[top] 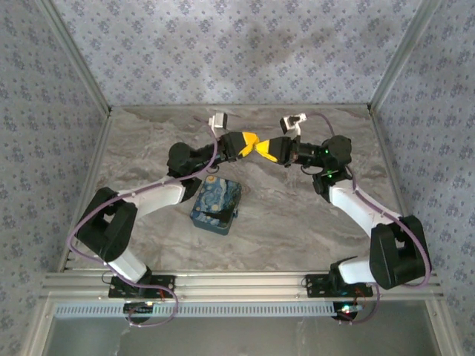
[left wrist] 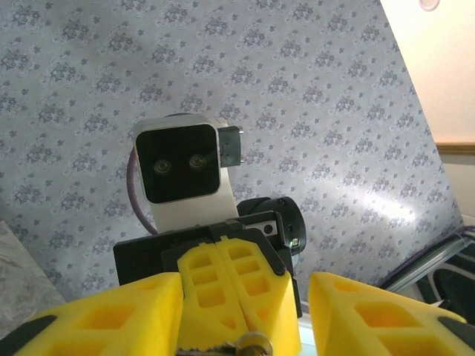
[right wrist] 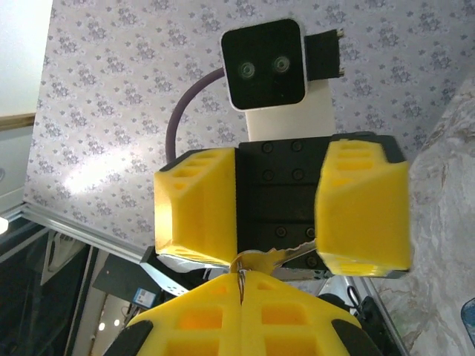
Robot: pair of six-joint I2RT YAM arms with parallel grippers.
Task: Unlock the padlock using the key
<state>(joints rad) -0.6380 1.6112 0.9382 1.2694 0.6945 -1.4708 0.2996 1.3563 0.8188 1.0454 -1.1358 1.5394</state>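
Right gripper (right wrist: 241,293) is clenched, its two yellow fingers pressed flat together with a small metal piece caught at their very tips; this looks like the key (right wrist: 286,254), hanging on a brass ring (right wrist: 243,259) right at the pinch. Directly ahead of those tips, nose to nose with them, the left gripper (right wrist: 278,215) stands with its jaws apart and nothing clamped, one finger (right wrist: 197,204) to either side of the key. So the key sits just beyond the right gripper's fingertips and inside the left gripper's gap, both tools raised well above the table (top: 297,215). A painted tin box (top: 216,205) lies lower and nearer the robot than the left gripper, apart from all this. The step in hand appears to be a hand-over or a re-grip of the key. To do it well, the left jaws should come in squarely on the key's flat faces near its head, leaving the toothed part bare, and the right gripper should let go only once that hold is firm, since the ring lets the key swing. From the right wrist, the toothed edge runs crosswise to the right gripper's finger seam, its long axis roughly level, pointing out toward one left finger; whether it touches that finger cannot be told.
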